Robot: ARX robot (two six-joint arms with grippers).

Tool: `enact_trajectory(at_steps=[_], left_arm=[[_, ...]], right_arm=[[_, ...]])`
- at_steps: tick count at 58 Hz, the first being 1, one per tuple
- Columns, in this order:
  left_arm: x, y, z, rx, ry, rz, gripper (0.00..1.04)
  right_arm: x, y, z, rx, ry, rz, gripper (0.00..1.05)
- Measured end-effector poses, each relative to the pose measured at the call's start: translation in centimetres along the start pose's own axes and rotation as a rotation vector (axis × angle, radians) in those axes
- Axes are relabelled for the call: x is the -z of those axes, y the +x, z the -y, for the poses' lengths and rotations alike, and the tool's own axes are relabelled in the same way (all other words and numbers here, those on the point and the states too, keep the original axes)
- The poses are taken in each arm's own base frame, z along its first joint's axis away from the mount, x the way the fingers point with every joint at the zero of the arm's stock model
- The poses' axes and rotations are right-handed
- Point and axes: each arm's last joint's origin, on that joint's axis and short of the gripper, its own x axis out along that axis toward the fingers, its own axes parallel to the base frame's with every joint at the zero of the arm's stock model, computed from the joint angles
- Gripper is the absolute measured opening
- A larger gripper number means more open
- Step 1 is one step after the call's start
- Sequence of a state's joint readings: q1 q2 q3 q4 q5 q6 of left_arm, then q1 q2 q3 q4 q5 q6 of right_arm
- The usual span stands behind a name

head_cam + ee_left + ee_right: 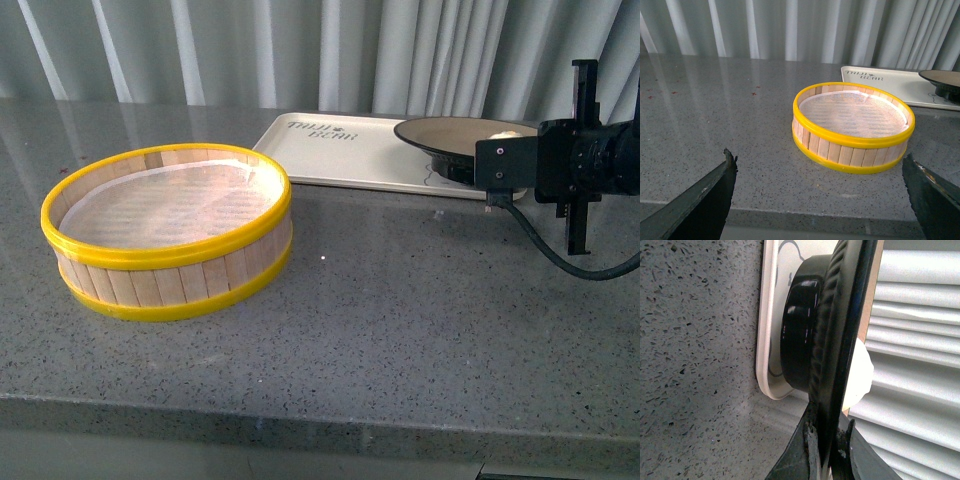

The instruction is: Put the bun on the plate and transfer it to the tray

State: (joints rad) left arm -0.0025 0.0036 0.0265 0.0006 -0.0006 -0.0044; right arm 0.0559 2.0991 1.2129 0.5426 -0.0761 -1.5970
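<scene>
A big grey speckled counter [380, 320] fills most of the room in front of me, with long pale curtains [300, 50] hanging behind it.

On the counter sits a round wooden steamer basket [168, 232] with yellow rims. A white cloth lines the inside of it. It stands alone, well apart from the other things.

Behind it, near the curtains, lies the flat cream tray [330, 150]. It has dark letters on it.

The plate [450, 135] is over the right end of the tray. It is brown inside and black around the edge and underneath. In the right wrist view its black foot [800, 330] is right up against the tray [770, 315]; I cannot tell if it touches the tray or hangs just above it.

The right gripper [827, 440] is pinching the black rim of the plate [840, 340], one finger on each side of the rim. In the front view the black arm covers the near right edge of the plate.

The left gripper [820, 200] is spread wide, and nothing is between its dark fingers [705, 195]. It hangs over the near edge of the counter, with the basket [852, 127] in front of it.

The smallest thing is the bun [503, 133]. It is white and round, and it sits in the plate, close to the pinching fingers.
</scene>
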Motion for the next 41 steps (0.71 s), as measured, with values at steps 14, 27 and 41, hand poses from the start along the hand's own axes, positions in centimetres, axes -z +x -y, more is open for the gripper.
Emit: enact_trajectory(at_steps=[14, 27, 41], left_arm=[[0.0, 0.0, 0.0, 0.0, 0.0, 0.0, 0.98], [0.0, 0.0, 0.0, 0.0, 0.0, 0.0, 0.98], [0.0, 0.0, 0.0, 0.0, 0.0, 0.0, 0.98]], right_arm=[[-0.1, 0.6, -0.1, -0.001, -0.006, -0.006, 0.03], [-0.6, 0.9, 0.1, -0.005, -0.01, -0.01, 0.03], [-1.1, 1.1, -0.4, -0.017, -0.013, -0.01, 0.03]])
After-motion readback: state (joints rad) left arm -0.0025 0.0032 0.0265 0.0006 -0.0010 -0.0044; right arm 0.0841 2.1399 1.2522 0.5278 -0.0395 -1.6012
